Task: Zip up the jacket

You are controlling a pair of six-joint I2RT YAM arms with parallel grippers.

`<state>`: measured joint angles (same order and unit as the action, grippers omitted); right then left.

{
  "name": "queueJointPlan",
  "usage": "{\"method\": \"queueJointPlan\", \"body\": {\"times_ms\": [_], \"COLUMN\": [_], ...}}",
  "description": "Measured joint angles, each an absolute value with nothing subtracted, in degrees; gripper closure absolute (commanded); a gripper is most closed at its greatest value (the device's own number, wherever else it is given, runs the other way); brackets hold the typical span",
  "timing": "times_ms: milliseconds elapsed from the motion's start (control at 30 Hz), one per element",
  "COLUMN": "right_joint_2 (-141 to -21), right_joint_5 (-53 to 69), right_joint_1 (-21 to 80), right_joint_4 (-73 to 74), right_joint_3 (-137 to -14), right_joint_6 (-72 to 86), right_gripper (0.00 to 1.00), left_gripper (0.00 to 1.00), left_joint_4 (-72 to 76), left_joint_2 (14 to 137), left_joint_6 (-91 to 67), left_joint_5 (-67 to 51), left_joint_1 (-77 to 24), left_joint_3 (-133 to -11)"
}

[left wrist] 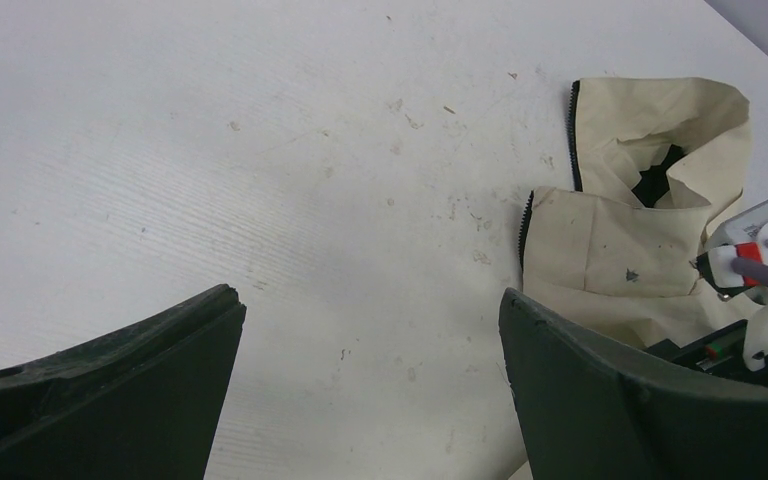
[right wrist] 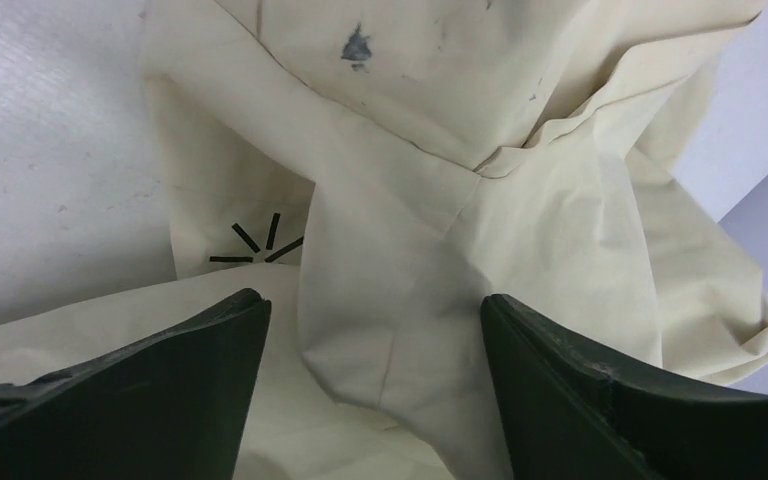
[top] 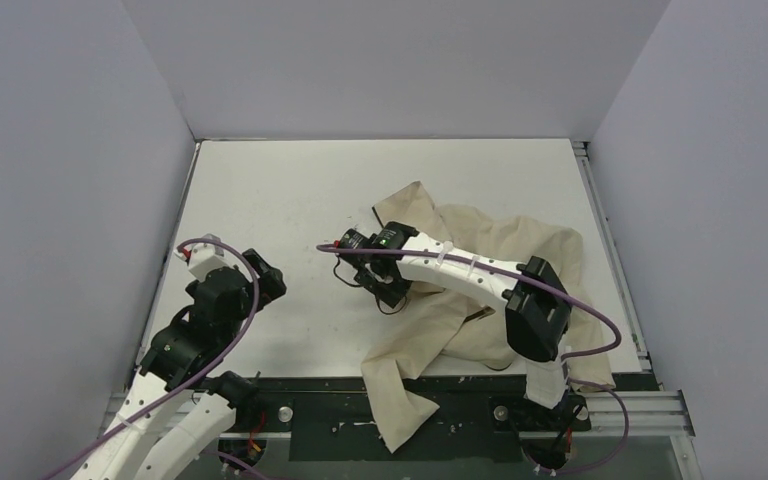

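Note:
The beige jacket (top: 490, 255) lies crumpled on the right half of the table, with one part hanging over the near edge. In the left wrist view its dark zipper teeth (left wrist: 573, 130) run along an edge at the right. My right gripper (top: 378, 283) is at the jacket's left edge. In its wrist view the jaws stand open (right wrist: 372, 300) around a raised fold of fabric (right wrist: 400, 330), not clamped on it, and the black starburst logo (right wrist: 257, 245) lies just beyond the left finger. My left gripper (top: 270, 280) is open (left wrist: 367, 300) over bare table, left of the jacket.
The white table (top: 290, 190) is walled on the left, back and right. A purple cable (top: 580, 320) loops off the right arm over the jacket. The right wrist's white housing (left wrist: 760, 265) shows at the right edge of the left wrist view.

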<state>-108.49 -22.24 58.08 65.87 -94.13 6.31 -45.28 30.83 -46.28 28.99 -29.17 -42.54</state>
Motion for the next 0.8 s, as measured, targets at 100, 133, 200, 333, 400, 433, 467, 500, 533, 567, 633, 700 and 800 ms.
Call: {"method": "queueJointPlan", "body": {"times_ms": [100, 133, 200, 333, 400, 433, 467, 500, 533, 567, 633, 700, 800], "right_joint_2": [-109.47, -109.60, -109.60, -109.27, -108.05, -106.72, -104.81, -102.45, -99.74, -97.43, -90.65, -84.36, -79.66], "right_joint_5": [-23.27, -23.38, -23.81, -25.91, -26.57, -26.44, -25.76, -24.62, -23.31, -21.89, -18.87, -16.91, -16.21], "right_joint_1": [58.17, 58.17, 58.15, 58.11, 58.08, 58.08, 58.06, 58.06, 58.04, 57.98, 57.89, 57.82, 57.69], "right_joint_4": [65.76, 65.65, 65.60, 64.82, 63.26, 62.04, 60.51, 58.76, 56.82, 55.09, 49.12, 43.31, 35.70], "right_joint_3": [-92.75, -92.09, -91.37, -92.07, -92.64, -92.73, -92.75, -92.75, -92.75, -92.68, -91.39, -89.76, -90.91], "right_joint_6": [7.05, 7.22, 7.70, 8.86, 8.64, 8.32, 8.05, 7.51, 7.01, 6.59, 5.26, 4.16, 2.90], "right_gripper": [0.63, 0.79, 1.00, 1.00, 1.00, 1.00, 1.00, 1.00, 1.00, 1.00, 1.00, 1.00, 1.00], "left_gripper": [0.03, 0.03, 0.03, 0.03, 0.03, 0.03, 0.03, 0.03, 0.03, 0.03, 0.03, 0.03, 0.03], "left_joint_4": [-45.30, -45.30, -45.30, -45.32, -45.32, -45.30, -45.30, -45.32, -45.30, -45.32, -45.32, -45.30, -45.30], "left_joint_2": [30.63, 30.59, 30.44, 30.26, 30.11, 30.09, 30.06, 30.06, 30.09, 30.11, 30.24, 30.48, 30.72], "left_joint_6": [-46.26, -46.28, -46.26, -46.26, -46.26, -46.26, -46.26, -46.26, -46.24, -46.24, -46.22, -46.22, -46.17], "left_joint_5": [29.10, 29.12, 29.17, 29.30, 29.41, 29.45, 29.50, 29.56, 29.58, 29.61, 29.61, 29.61, 29.58], "left_joint_1": [-29.17, -29.17, -29.17, -29.15, -29.15, -29.15, -29.15, -29.15, -29.15, -29.15, -29.15, -29.15, -29.15], "left_joint_3": [-42.54, -42.54, -42.54, -42.68, -42.85, -42.94, -43.05, -43.11, -43.13, -43.13, -43.22, -43.46, -44.10]}}
